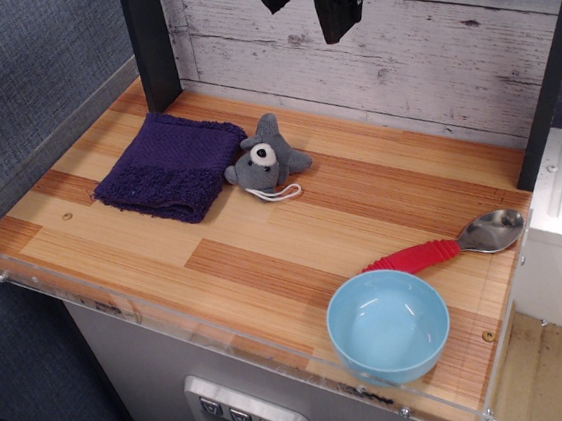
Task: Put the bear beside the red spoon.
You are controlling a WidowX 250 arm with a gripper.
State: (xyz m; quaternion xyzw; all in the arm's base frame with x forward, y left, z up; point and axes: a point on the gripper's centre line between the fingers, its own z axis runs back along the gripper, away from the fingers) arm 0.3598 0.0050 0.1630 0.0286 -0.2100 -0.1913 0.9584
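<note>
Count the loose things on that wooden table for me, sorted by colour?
Purple: 1, the towel
Grey: 1, the bear
Red and silver: 1, the red spoon
Blue: 1, the bowl
Total: 4

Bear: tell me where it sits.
The bear lies toward the table's back left, touching the purple towel at its right edge, far from the red spoon.

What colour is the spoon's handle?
Red, with ribs; the spoon shows clearly in the only view, observation.image.
</note>
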